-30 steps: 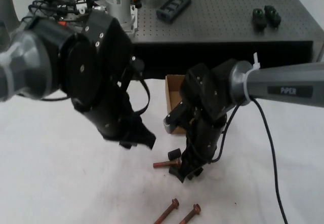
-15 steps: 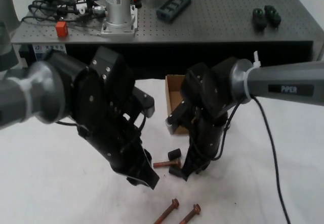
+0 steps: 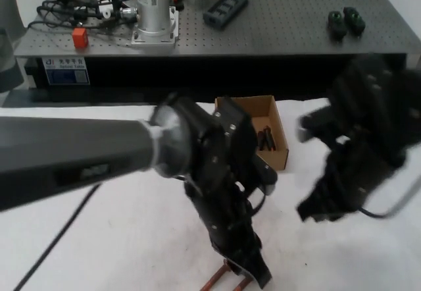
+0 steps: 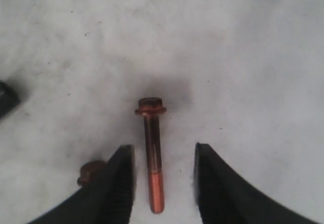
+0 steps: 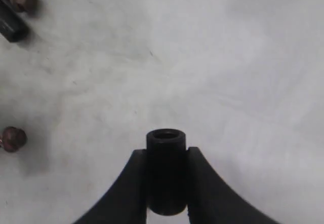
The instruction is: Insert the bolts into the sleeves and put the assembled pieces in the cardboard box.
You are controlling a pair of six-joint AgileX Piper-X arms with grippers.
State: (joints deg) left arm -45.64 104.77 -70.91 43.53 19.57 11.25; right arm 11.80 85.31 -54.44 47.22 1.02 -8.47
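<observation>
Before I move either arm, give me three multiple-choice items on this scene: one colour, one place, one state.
1. What colour is the sleeve in the right jaws?
A) black B) copper C) white
2. Where is the copper bolt nearest the left jaws?
A) inside the sleeve B) lying on the white cloth between the open left jaws C) clamped in the right jaws
3. How do the right jaws stand?
A) open and empty B) shut on a bolt C) shut on the sleeve

Key: 1 A, the right wrist view shows a black tube. 2 B, the left wrist view shows it flat on the cloth between the parted jaws. 3 C, both jaws press the sleeve's sides.
</observation>
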